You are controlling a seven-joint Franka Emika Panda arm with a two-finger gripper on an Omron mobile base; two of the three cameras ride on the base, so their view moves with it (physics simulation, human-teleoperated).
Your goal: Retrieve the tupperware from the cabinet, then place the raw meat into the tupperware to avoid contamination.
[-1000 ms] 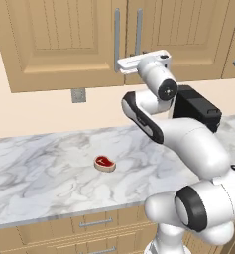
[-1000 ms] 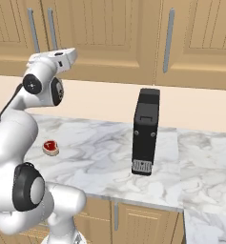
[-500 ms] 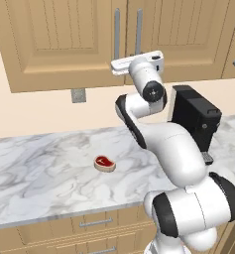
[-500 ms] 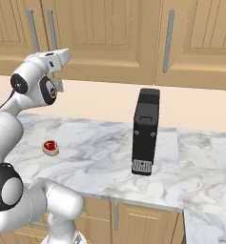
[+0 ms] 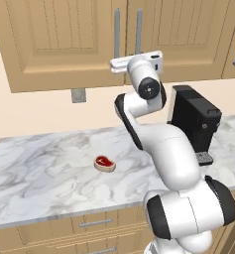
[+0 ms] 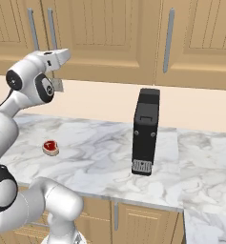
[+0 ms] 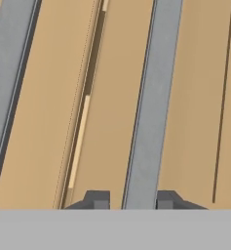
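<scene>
The cabinet [image 5: 64,39] [image 6: 109,33] hangs above the counter, and its light-wood doors [image 7: 44,97] look closed. My gripper [image 7: 133,200] is up at the lower end of the two middle doors [image 5: 136,59] [image 6: 62,53]. Its fingertips [image 7: 98,199] sit on either side of a grey vertical bar handle [image 7: 148,97], open around it. A second handle [image 7: 7,73] runs to the left past the door seam. The raw meat [image 5: 104,162] [image 6: 50,147], a red oval slice with a pale rim, lies on the marble counter, below and left of the hand. The tupperware is hidden.
A tall black coffee machine [image 5: 193,121] [image 6: 146,131] stands on the counter [image 5: 49,163] right of the arm. A grey wall socket [image 5: 79,95] is on the wall under the cabinet. Drawers with horizontal handles [image 5: 95,222] run below the counter edge.
The arm has swung left and the hand has moved with it along the cabinet doors. The jaws are still open around the bar handle. The meat has not moved.
</scene>
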